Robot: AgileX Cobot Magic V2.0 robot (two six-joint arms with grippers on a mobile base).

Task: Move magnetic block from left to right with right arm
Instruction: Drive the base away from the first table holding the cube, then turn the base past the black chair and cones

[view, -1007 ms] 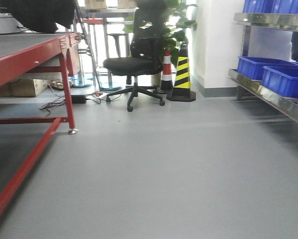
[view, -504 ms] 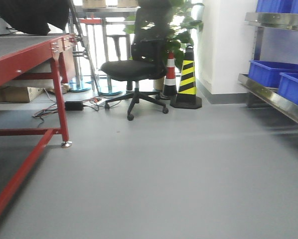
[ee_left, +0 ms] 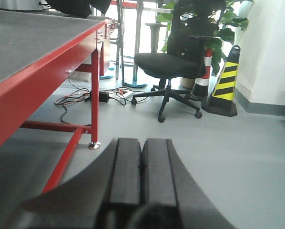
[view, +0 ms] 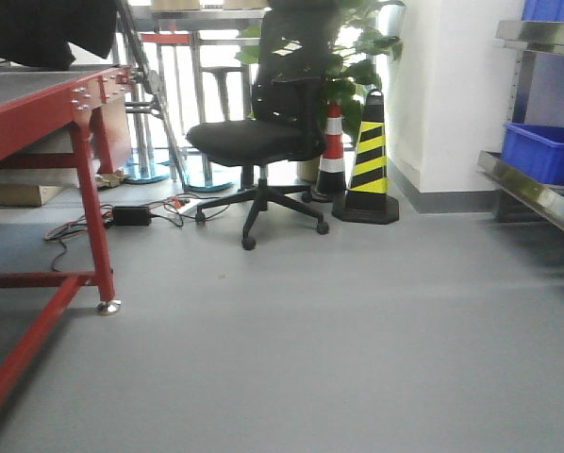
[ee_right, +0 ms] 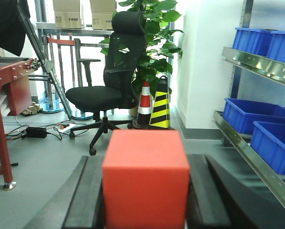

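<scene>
The magnetic block (ee_right: 145, 179), a plain red cube, fills the lower middle of the right wrist view. My right gripper (ee_right: 147, 164) is shut on it, one black finger (ee_right: 92, 191) pressed on its left face and the other on its right face. In the left wrist view my left gripper (ee_left: 142, 142) is shut, its two black pads (ee_left: 126, 169) touching with nothing between them. Neither gripper nor the block shows in the front-facing view.
A red-framed table (view: 46, 109) stands at the left, its leg (view: 93, 226) reaching the grey floor. A black office chair (view: 263, 142), two traffic cones (view: 369, 160) and a plant lie ahead. Steel shelving with blue bins (view: 541, 151) lines the right. Cables (view: 122, 215) lie under the table.
The front view has shifted: the table and its leg slid left and lower, chair and cones moved right and grew larger, and the blue bins moved toward the right edge.
</scene>
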